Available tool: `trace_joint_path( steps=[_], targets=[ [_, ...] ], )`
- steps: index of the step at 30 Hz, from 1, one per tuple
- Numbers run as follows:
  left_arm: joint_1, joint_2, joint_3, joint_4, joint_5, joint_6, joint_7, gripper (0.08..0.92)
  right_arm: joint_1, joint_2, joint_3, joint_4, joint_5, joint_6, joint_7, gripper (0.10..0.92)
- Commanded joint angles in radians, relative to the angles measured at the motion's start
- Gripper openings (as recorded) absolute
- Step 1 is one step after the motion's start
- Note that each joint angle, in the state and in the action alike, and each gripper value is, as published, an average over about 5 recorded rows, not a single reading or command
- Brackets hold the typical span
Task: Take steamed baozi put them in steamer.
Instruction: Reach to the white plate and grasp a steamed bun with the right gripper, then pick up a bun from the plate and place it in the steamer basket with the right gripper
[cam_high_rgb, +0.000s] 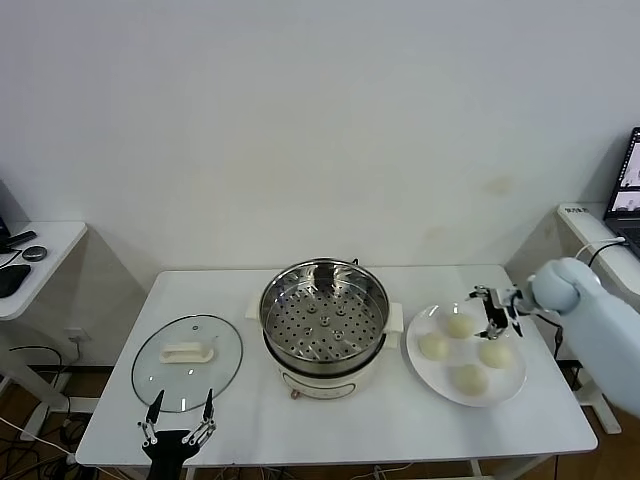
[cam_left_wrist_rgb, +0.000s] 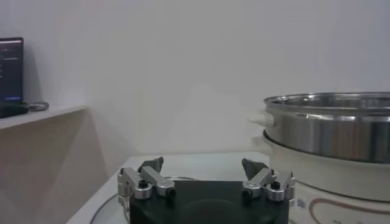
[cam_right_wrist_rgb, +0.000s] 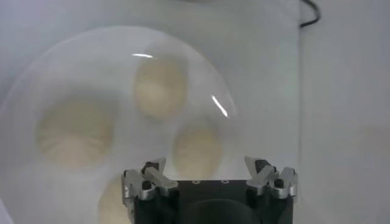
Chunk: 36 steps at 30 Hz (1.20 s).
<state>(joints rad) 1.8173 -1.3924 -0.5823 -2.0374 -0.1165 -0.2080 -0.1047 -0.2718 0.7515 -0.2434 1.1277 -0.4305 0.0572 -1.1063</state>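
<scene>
Several pale cream baozi (cam_high_rgb: 459, 325) lie on a flat white plate (cam_high_rgb: 425, 375) at the right of the white table. The shiny steel steamer (cam_high_rgb: 323, 320) with its perforated floor stands on a white base at the table's middle and holds nothing. My right gripper (cam_high_rgb: 494, 312) hovers open above the plate's far side, touching no bun. In the right wrist view the baozi (cam_right_wrist_rgb: 196, 149) lie below my open gripper (cam_right_wrist_rgb: 210, 167) on the plate (cam_right_wrist_rgb: 91, 67). My left gripper (cam_high_rgb: 178, 420) waits open at the table's front left.
A round glass lid (cam_high_rgb: 187, 360) with a white handle lies flat left of the steamer, just beyond my left gripper (cam_left_wrist_rgb: 204, 170). The steamer's wall (cam_left_wrist_rgb: 341, 131) shows in the left wrist view. Side desks stand at far left and far right.
</scene>
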Motion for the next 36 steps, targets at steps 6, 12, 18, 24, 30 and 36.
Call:
trace_joint_path(
  steps=[6,12,18,24,30,36],
  targets=[
    [-0.003,0.000,-0.019,0.008,0.002,-0.017,0.011,0.823,0.217,0.167,-0.241,-0.288,-0.098,0.016,-0.046,0.823],
    [-0.003,0.002,-0.026,0.004,0.006,-0.015,0.012,0.823,0.207,0.208,-0.234,-0.339,-0.104,-0.001,-0.028,0.823],
    [-0.003,0.003,-0.025,0.000,0.012,-0.015,0.015,0.823,0.190,0.230,-0.221,-0.366,-0.109,-0.014,-0.020,0.823],
    [-0.002,0.003,-0.027,0.001,0.012,-0.018,0.014,0.823,0.179,0.240,-0.214,-0.366,-0.105,-0.035,-0.019,0.793],
    [-0.002,0.001,-0.028,0.003,0.012,-0.020,0.013,0.823,0.173,0.241,-0.211,-0.365,-0.109,-0.052,-0.020,0.678],
    [-0.001,0.000,-0.031,0.001,0.011,-0.022,0.012,0.823,0.171,0.232,-0.207,-0.358,-0.114,-0.057,-0.021,0.586]
  ],
)
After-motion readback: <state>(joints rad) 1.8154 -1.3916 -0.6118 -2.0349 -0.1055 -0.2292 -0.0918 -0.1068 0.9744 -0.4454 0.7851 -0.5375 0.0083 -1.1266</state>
